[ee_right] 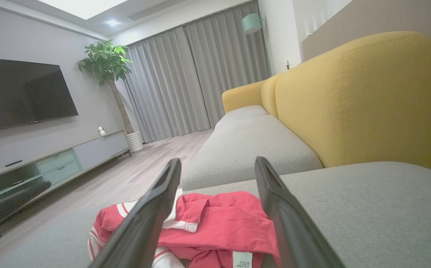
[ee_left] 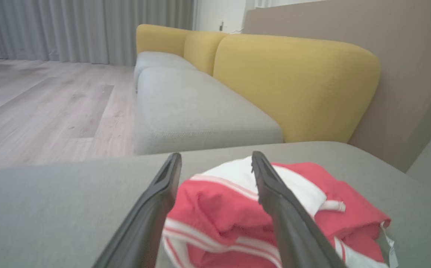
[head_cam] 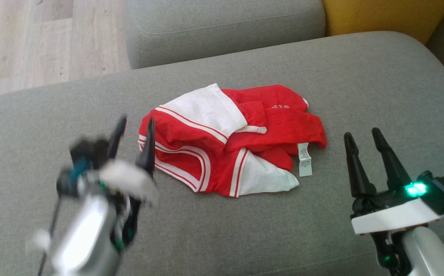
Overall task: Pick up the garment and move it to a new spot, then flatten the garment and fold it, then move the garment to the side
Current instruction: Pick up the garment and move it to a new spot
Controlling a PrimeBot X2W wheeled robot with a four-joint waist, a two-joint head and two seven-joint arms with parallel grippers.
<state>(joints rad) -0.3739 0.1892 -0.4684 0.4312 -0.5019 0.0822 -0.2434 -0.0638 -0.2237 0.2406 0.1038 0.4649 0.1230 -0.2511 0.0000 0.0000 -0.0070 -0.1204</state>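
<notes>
- Garment (head_cam: 275, 126), red and white, lies crumpled on cushion (head_cam: 245, 237).
- Left gripper (head_cam: 134, 125), blurred, jaws spread with nothing in them, sits just left of garment; one finger at its edge, contact unclear.
- Right gripper (head_cam: 362, 135), jaws spread with nothing in them, sits right of garment, not touching.

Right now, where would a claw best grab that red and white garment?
Likely the bunched, striped left edge of the garment, coming from the left with the open left claw beside it: that fold rises off the cushion, easy to pinch.
</notes>
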